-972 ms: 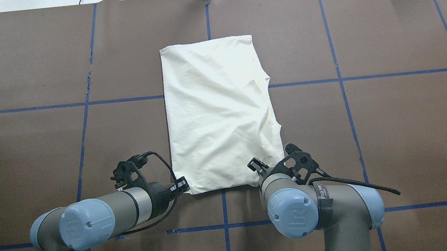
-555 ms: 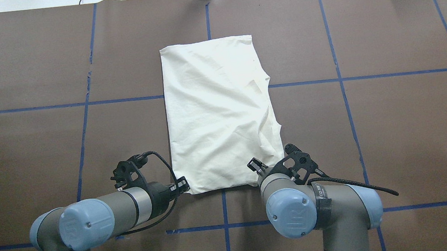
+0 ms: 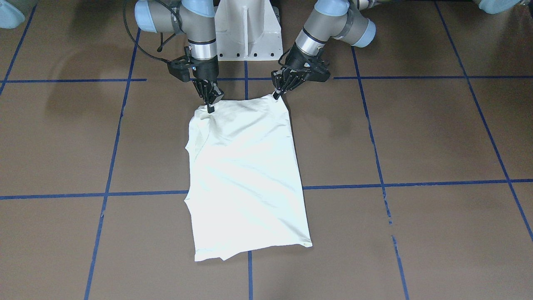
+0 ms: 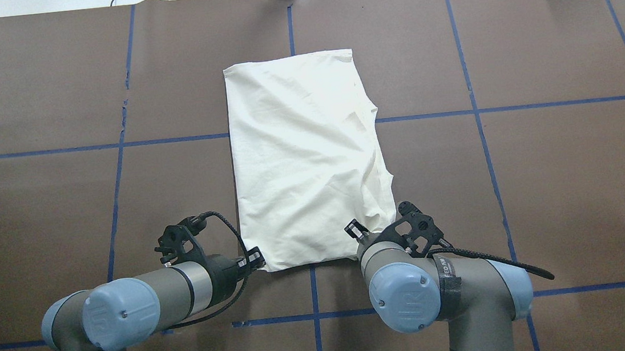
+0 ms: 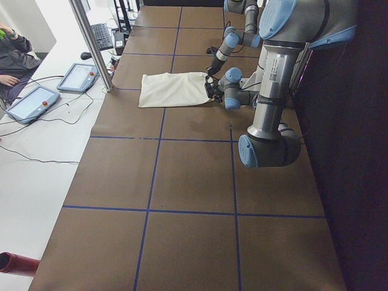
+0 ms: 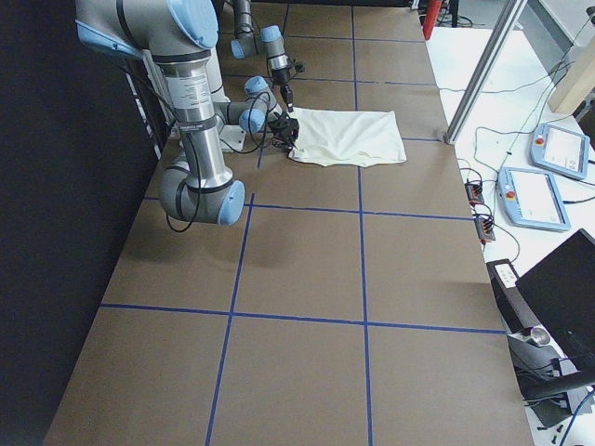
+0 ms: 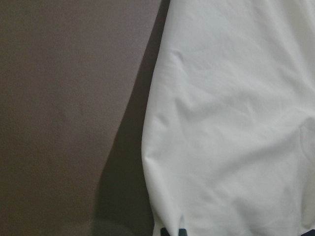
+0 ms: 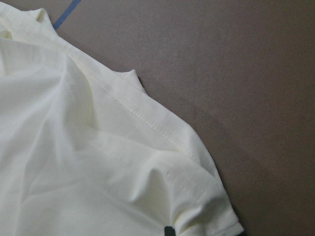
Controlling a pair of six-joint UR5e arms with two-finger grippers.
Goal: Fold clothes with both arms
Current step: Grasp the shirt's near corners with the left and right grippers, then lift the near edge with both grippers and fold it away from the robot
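Brown table [image 4: 54,108] bears a creased cream shirt [image 4: 304,153], folded oblong, left fingers [image 3: 277,93] and right fingers [image 3: 210,108] pinching its near corners.

Wrist cams crop the left hand [image 3: 276,94] and right hand [image 3: 210,108] to dark fingertip [image 8: 169,230] slivers at the bottom edge, and overhead the right arm [image 4: 415,286] covers most of its own hand. T-shirt [image 4: 299,159] underside lies against the desk [image 4: 547,176], so that face is hidden. Side cams: both hands too small to read, and a person [image 5: 11,51] is cut off to a sleeve.
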